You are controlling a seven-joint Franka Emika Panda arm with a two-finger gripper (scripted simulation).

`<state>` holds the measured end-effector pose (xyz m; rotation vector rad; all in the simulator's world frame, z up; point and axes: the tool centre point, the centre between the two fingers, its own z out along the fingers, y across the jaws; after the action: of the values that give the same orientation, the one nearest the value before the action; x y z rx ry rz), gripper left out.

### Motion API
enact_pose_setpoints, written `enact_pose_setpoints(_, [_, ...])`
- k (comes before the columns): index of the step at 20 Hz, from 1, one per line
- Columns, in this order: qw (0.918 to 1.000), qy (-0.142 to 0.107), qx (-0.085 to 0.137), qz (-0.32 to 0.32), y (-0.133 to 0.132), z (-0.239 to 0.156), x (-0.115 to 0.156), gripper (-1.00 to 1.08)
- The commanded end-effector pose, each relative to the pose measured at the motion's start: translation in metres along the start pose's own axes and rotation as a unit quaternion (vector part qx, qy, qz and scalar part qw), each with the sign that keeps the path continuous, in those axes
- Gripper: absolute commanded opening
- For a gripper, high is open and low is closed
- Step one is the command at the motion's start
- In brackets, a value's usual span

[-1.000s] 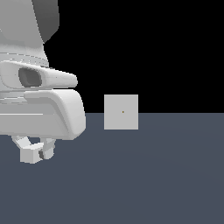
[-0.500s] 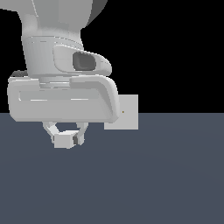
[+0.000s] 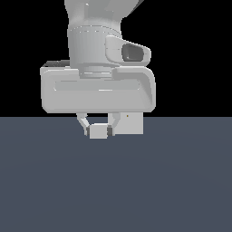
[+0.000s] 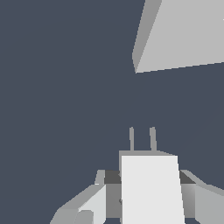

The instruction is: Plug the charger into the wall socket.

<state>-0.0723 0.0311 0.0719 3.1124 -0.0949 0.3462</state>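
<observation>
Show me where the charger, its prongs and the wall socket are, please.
charger (image 4: 151,188): wrist view, middle of its white top face.
prongs (image 4: 152,139): wrist view, on one of the two grey pins.
wall socket (image 3: 131,124): exterior view, visible part of the plate beside the gripper.

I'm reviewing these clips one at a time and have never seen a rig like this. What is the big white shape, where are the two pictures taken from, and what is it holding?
These are simulator renders of one robot arm. The big white shape in the exterior view is the arm's end, seen from a camera off the arm. Below it sits the hand, its two fingers shut on a small white block, the charger. Partly hidden behind the hand, toward the exterior view's right, stands a light-grey square plate with a tiny dot: the wall socket.

The other picture comes from a camera on the wrist. It shows the charger close up, two thin grey prongs pointing ahead, and the socket apart from them, not yet reached. The dark grey floor shows nothing else.
</observation>
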Motion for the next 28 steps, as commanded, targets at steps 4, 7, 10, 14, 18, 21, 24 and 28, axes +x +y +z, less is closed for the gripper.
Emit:
enact_pose_setpoints(4, [0.9996, 0.0, 0.006, -0.027, 0.025, -0.009, 0.012, -1.0])
enact_pose_setpoints(7, [0.9992, 0.0, 0.009, -0.039, 0.037, -0.013, 0.018, -1.0])
enact_pose_setpoints(10, [0.9987, -0.001, 0.012, -0.049, 0.046, -0.016, 0.023, -1.0])
enact_pose_setpoints(14, [0.9982, -0.001, 0.014, -0.059, 0.055, -0.019, 0.029, -1.0])
enact_pose_setpoints(18, [0.9977, -0.002, 0.016, -0.065, 0.061, -0.021, 0.033, -1.0])
enact_pose_setpoints(21, [0.9976, -0.002, 0.016, -0.068, 0.063, -0.022, 0.034, -1.0])
enact_pose_setpoints(24, [0.9976, -0.002, 0.016, -0.068, 0.063, -0.022, 0.035, -1.0])
enact_pose_setpoints(28, [0.9976, -0.002, 0.016, -0.067, 0.062, -0.021, 0.034, -1.0])
